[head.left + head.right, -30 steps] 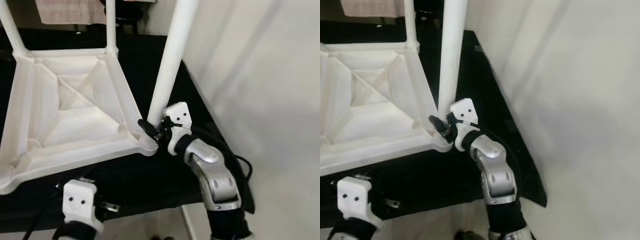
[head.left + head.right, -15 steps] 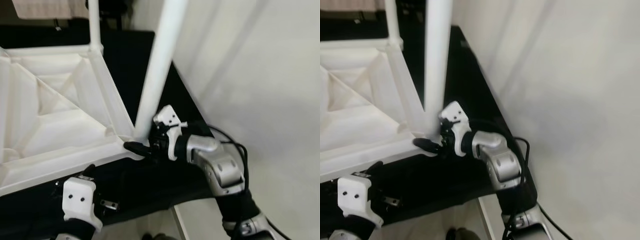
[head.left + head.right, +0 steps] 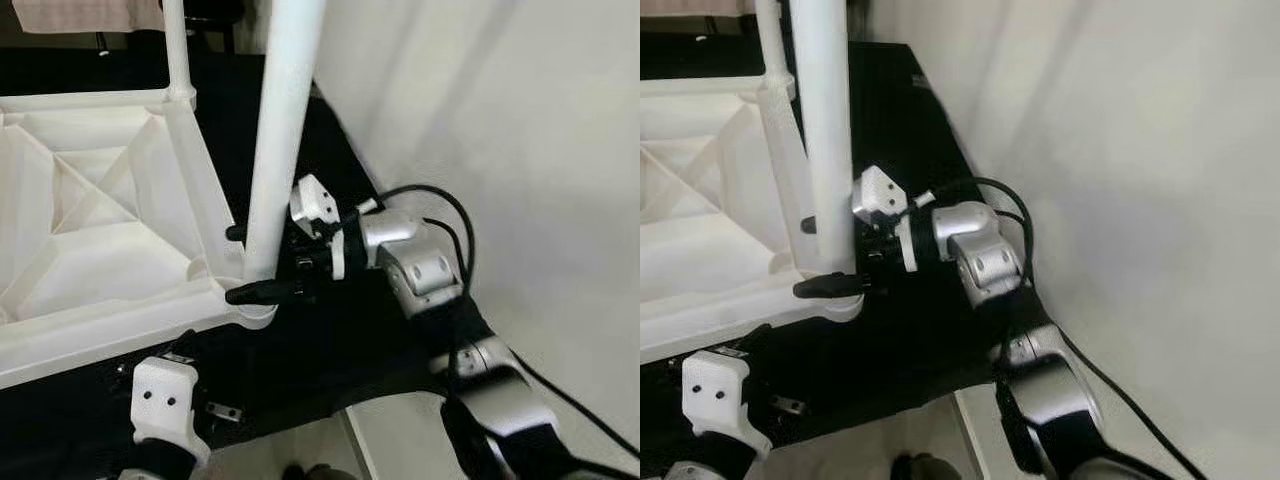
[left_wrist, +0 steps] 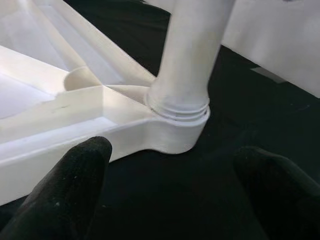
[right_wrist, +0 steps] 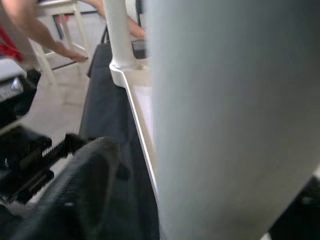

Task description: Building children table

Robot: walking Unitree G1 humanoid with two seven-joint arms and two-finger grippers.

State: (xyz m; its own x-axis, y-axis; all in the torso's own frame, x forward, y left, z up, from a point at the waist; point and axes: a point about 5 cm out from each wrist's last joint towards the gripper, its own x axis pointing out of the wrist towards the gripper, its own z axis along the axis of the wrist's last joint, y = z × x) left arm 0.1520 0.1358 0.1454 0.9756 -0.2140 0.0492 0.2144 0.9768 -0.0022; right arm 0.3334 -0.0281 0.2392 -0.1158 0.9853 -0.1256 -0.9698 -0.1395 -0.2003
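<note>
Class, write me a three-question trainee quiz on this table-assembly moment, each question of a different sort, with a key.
1. True or false: the right gripper has its fingers on either side of the near table leg.
2. Which way up is the white tabletop? A) upside down, ribbed underside showing B) right way up C) on its edge
3. Fill in: the tabletop lies on a ____ cloth.

Key: 1 true; 2 A; 3 black.

Head stereo looks down; wrist cameras close on table leg.
</note>
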